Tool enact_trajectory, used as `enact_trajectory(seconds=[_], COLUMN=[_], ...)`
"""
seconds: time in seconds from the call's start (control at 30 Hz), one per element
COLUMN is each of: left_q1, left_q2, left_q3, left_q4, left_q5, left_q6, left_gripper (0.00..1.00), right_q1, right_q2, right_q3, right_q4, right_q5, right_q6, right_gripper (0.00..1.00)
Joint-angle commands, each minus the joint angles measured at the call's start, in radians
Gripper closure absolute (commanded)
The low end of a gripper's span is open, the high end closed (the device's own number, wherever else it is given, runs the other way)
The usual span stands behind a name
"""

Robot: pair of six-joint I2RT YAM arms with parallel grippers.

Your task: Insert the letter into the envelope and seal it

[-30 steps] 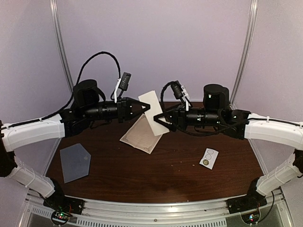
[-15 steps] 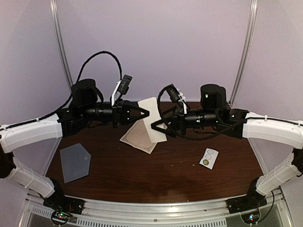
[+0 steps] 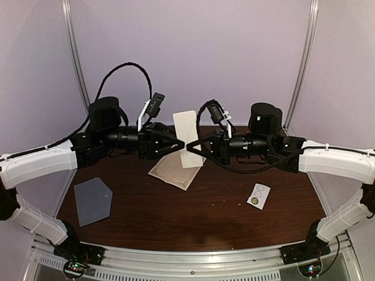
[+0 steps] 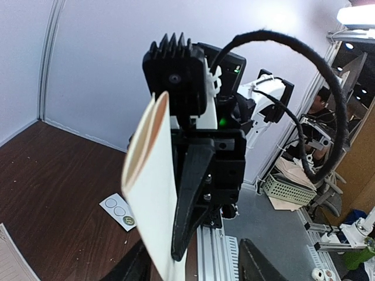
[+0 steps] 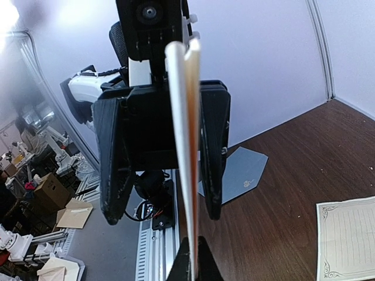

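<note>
A folded cream letter (image 3: 186, 137) hangs upright in mid-air between the two arms. My right gripper (image 3: 191, 148) is shut on its right edge; the right wrist view shows the letter (image 5: 186, 146) edge-on, pinched between the fingertips (image 5: 202, 264). My left gripper (image 3: 179, 143) is open, its fingers (image 5: 114, 158) standing apart on either side of the sheet without touching it. In the left wrist view the letter (image 4: 151, 193) fills the middle. The grey-blue envelope (image 3: 92, 200) lies flat at the table's front left, also visible as the envelope (image 5: 237, 172) beyond the letter.
A flat sheet with an ornate border (image 3: 174, 170) lies on the brown table (image 3: 199, 216) under the grippers. A small white sticker strip with circles (image 3: 258, 195) rests at the right. The metal rail (image 3: 193, 257) runs along the near edge.
The right gripper has shut on the letter and the left gripper has opened off it. The letter has swung from tilted to more upright.
</note>
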Motion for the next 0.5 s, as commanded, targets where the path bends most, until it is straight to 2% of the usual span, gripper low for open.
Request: enact_trajectory(seconds=[0.0,0.13,0.33,0.47], left_q1=[-0.014,-0.026,-0.036,-0.037], left_q2=[0.012,0.021,0.036,0.024], left_q3=[0.007,-0.008,-0.025,-0.038], left_q4=[0.033,0.033,0.032,0.033], left_q5=[0.032,0.025,0.018,-0.010], left_q6=[0.012,0.011,0.010,0.015], left_gripper=[0.49,0.52,0.65,0.82], right_q1=[0.000,0.001,-0.001,-0.003], right_q2=[-0.022,-0.023,-0.032,-0.040], right_q3=[-0.013,-0.012,-0.019,-0.028], right_q4=[0.112,0.138,0.175,0.190], right_q5=[0.021,0.038,0.069,0.076], right_q6=[0.055,0.072,0.096,0.107], right_gripper=[1.00,1.00,1.00,1.00])
